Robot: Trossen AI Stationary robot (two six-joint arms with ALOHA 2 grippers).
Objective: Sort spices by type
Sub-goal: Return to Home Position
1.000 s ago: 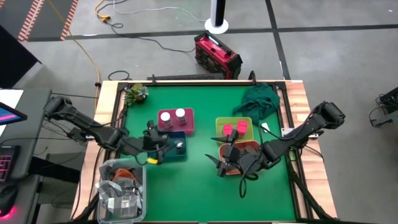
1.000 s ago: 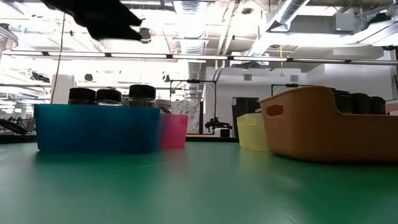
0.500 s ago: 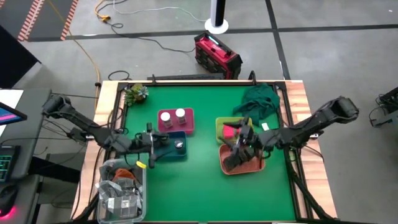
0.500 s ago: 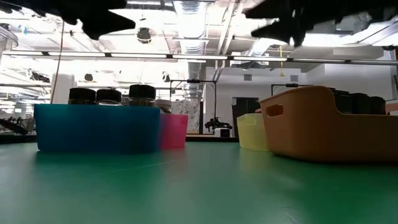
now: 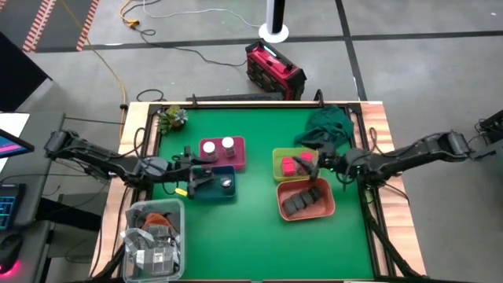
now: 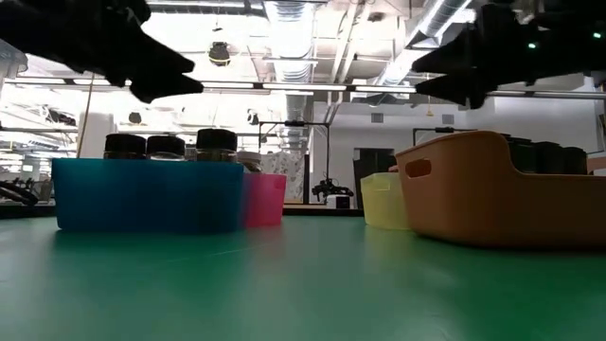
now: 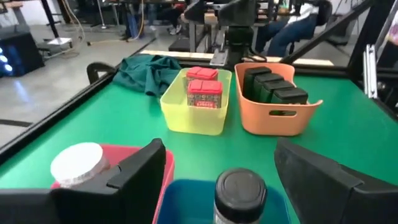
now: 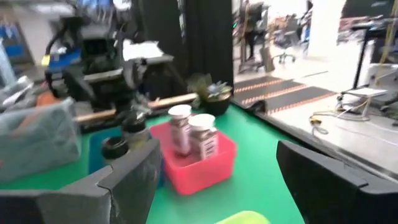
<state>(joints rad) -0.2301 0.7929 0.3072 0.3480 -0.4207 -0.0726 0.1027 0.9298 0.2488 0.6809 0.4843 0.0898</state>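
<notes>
In the high view, two white-capped jars point(image 5: 219, 146) stand in the pink tray point(image 5: 238, 161). Dark round tins point(image 5: 225, 183) stand in the blue tray point(image 5: 229, 196), two pink boxes point(image 5: 295, 164) in the yellow-green tray point(image 5: 278, 156), and dark grey boxes point(image 5: 302, 201) in the salmon tray point(image 5: 328, 208). My left gripper point(image 5: 200, 174) hovers open above the blue tray; a tin point(image 7: 239, 190) sits below and between its fingers. My right gripper point(image 5: 314, 170) hangs open over the yellow-green tray and touches nothing.
A dark green cloth point(image 5: 326, 130) lies at the table's far right corner. A small plant point(image 5: 171, 118) stands at the far left corner. A clear bin of clutter point(image 5: 155, 240) occupies the near left corner. Bare green mat point(image 5: 244, 236) lies along the near edge.
My right gripper has moved off from over the salmon tray and drawn back toward the table's far right, so the dark grey boxes in it now show. My left gripper has pulled slightly toward the far edge above the blue tray.
</notes>
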